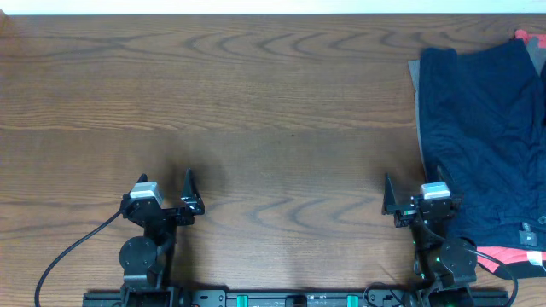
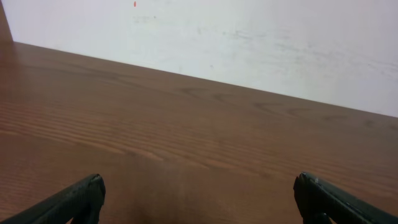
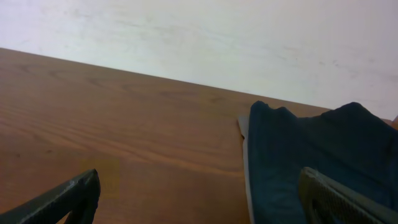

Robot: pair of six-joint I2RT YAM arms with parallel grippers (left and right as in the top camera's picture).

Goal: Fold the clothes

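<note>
**Colleague:** Where are the clothes now?

**Operator:** I see them in a loose pile at the far right of the surface (image 1: 256,85). On top lie the navy shorts (image 1: 478,128), spread but wrinkled. A grey garment (image 1: 414,81) shows only as a thin edge on the left side of the pile, and a coral-red garment (image 1: 522,256) comes out at the near corner, beside a small pale label (image 1: 529,236).

**Colleague:** And your two pincers?

**Operator:** The left pincer (image 1: 165,183) is wide apart and holds nothing. It hovers near my edge, well apart from the pile, with only bare wood in front of it. The right pincer (image 1: 414,186) is also wide and empty, just beside the near left part of the pile. In its wrist view the shorts (image 3: 311,155) fill the right side.

**Colleague:** Why are they placed like this?

**Operator:** I think it is a ready position: the jaws wide to take cloth, and the large bare middle kept as the folding place. No fold is made yet. I judge the right arm must first pull the top shorts toward the centre. The risk is to catch two layers together.
</note>
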